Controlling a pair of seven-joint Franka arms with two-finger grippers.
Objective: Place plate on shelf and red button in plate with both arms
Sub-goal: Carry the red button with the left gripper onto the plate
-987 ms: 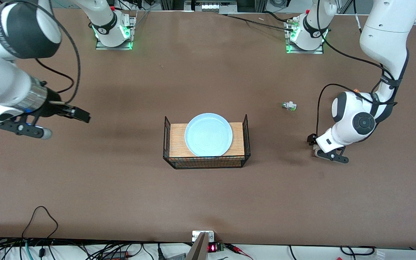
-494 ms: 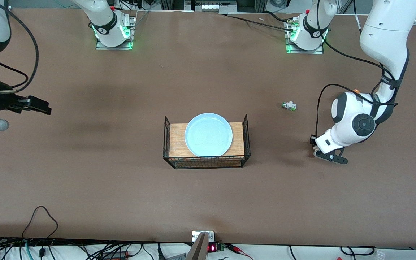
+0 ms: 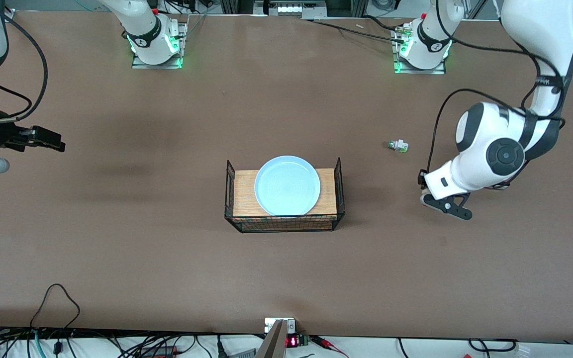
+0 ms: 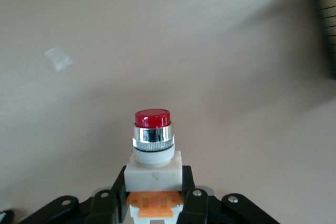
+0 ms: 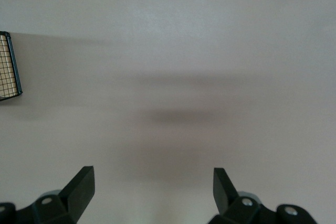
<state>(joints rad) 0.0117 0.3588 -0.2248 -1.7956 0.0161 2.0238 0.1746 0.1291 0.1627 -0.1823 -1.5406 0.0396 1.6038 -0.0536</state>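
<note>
Plate (image 3: 287,185) lies flat on the wooden board inside a wire basket (image 3: 338,171) at mid-surface, centred between the basket's two raised ends; that reads as its placed position, so this half of the task appears done.

Red button (image 4: 153,142) is clamped in the left gripper (image 4: 155,203), jaws closed on the orange band at its base with the white body and red tip projecting clear ahead. Gripping by the base leaves the tip end free to be set down first. In the front view the left gripper (image 3: 423,191) hangs over bare surface toward the left arm's end of the table, beside the basket but apart from it; the button itself cannot be made out there.

Right gripper (image 5: 153,186) has its jaws spread wide and holds nothing. It hovers over open surface at the right arm's end (image 3: 47,139), well apart from the basket, and appears to be waiting.

Other items: a small green-tipped part (image 3: 398,145) rests on the surface, farther from the front camera than the left gripper and near it. It is a look-alike and not the target.

Obstructions: the basket's near end wall stands between the left gripper and the plate; judged, any delivery into the basket must pass over that wall. Nothing else lies on that line.
</note>
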